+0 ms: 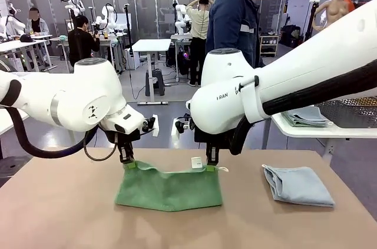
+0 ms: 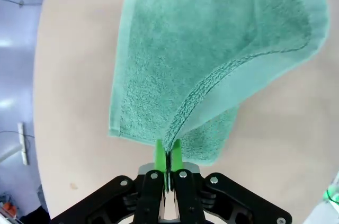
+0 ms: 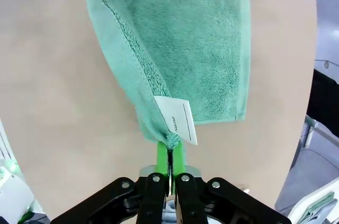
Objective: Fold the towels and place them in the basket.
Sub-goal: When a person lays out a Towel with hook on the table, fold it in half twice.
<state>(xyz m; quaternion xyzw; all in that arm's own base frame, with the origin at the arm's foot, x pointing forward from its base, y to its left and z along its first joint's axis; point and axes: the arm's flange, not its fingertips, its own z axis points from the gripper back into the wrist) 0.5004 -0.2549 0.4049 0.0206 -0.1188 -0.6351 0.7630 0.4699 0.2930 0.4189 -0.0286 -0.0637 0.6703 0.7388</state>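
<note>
L end effector [image 1: 128,163]: we see its green pads [image 2: 160,153] pressed together w/ a thin fold of cloth between them, clamped on one top corner of the light green terry towel [image 1: 169,190]. R end effector [image 1: 211,165]: same, pads tight on the other top corner, right by the small white label [image 3: 177,121] at the hem. Both point down at the beige counter [image 1: 59,213] at approx the same height, w/ the towel's top edge strung between them & sagging in the middle. Towel's lower part lies on the counter, approx centre, on the robot's side. From each wrist cam we see the pinched corner lifted & the rest spread flat below. To the R of it, apart, a pale blue-grey terry towel [image 1: 297,185] lies folded on the counter. Further R, off the counter, a white side table [image 1: 306,131] carries a dark grey mesh basket [image 1: 352,112] & a folded blue-grey cloth [image 1: 306,116] beside it. A person in a dark blue jacket [image 1: 234,22] stands at the far side
</note>
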